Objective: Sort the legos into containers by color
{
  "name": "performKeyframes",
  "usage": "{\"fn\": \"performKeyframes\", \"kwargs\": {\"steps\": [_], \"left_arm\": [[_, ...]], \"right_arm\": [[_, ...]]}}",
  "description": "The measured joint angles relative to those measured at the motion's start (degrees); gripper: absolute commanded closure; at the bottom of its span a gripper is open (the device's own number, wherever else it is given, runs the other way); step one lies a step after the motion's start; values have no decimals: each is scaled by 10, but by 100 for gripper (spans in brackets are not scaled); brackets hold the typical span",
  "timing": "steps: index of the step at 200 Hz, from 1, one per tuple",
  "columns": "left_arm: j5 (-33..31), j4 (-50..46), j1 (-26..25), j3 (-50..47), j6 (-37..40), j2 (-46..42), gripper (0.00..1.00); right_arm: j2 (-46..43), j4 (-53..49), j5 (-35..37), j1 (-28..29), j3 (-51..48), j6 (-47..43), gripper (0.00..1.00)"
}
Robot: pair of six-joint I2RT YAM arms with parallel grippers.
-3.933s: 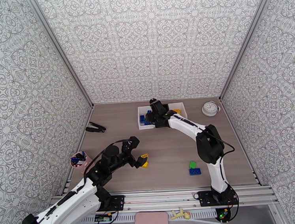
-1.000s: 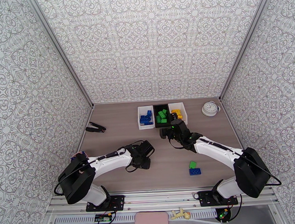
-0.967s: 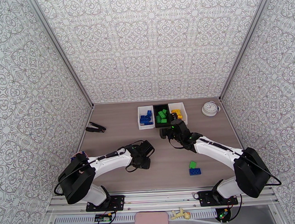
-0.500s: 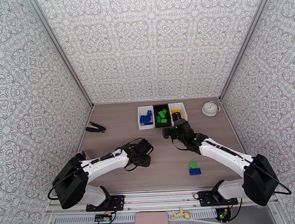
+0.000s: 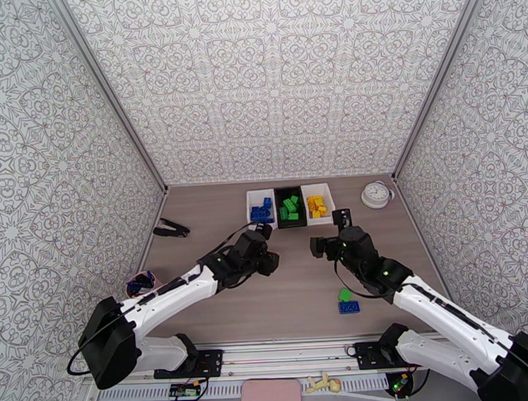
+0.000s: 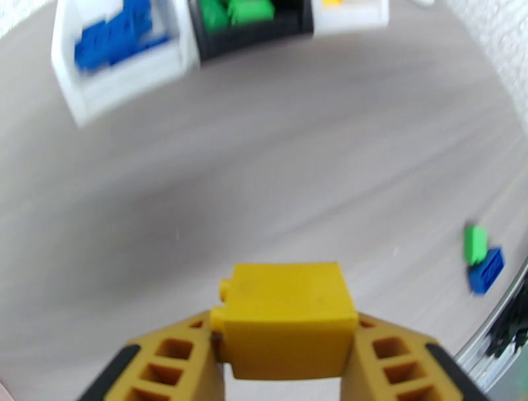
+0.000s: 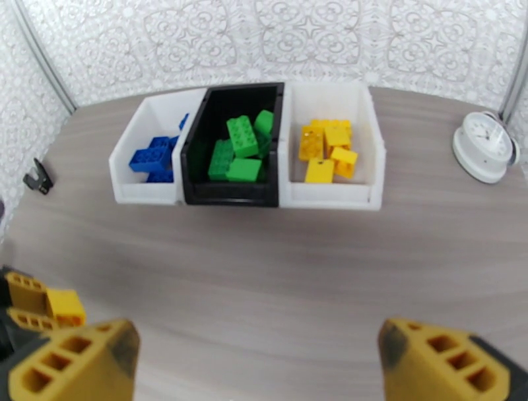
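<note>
Wood-grain table (image 5: 207, 200), patterned walls (image 5: 272, 77) on three sides.

Nearest the front edge: one green brick (image 5: 345, 293) and one blue brick (image 5: 349, 307), just beside each other, unsorted, near the right arm.

Mid-table: left gripper (image 6: 284, 366) pinches a yellow brick (image 6: 285, 316) between both fingers (image 6: 171, 359), seemingly lifted. Right gripper (image 7: 261, 366) spread wide, nothing in it.

Far side: three bins touching in a row. Left white bin (image 7: 142, 191) with blue, black bin (image 7: 228, 195) with green, right white bin (image 7: 330, 196) with yellow.

Step, as I judge it: carrying yellow to its bin. Next move calls for travel past the black bin to the right white bin, then release above it.

Left wrist view settles the grip, blurred otherwise. Right wrist view gives bin contents sharply. Overhead gives the route.
</note>
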Motion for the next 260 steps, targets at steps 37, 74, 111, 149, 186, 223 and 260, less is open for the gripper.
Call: {"fn": "performKeyframes", "kwargs": {"steps": [37,74,111,149,186,223,260], "left_arm": [[6,80,15,85,33,92,60],[23,130,25,177,59,195,60],[49,151,44,278,69,289,60],[54,154,57,408,85,392,60],[74,148,66,533,85,503,60],[95,120,68,658,85,605,58],[111,77,68,782,86,680,46]], "right_arm": [[-59,-19,14,0,-30,12,0],[-77,-36,18,0,-35,17,0],[-81,-38,14,0,-36,19,1],[-77,-38,-1,0,-37,19,1],[-76,-37,-11,0,-37,21,1],[-75,-37,-13,0,-49,30,0],[-76,-37,-15,0,-52,32,1]]}}
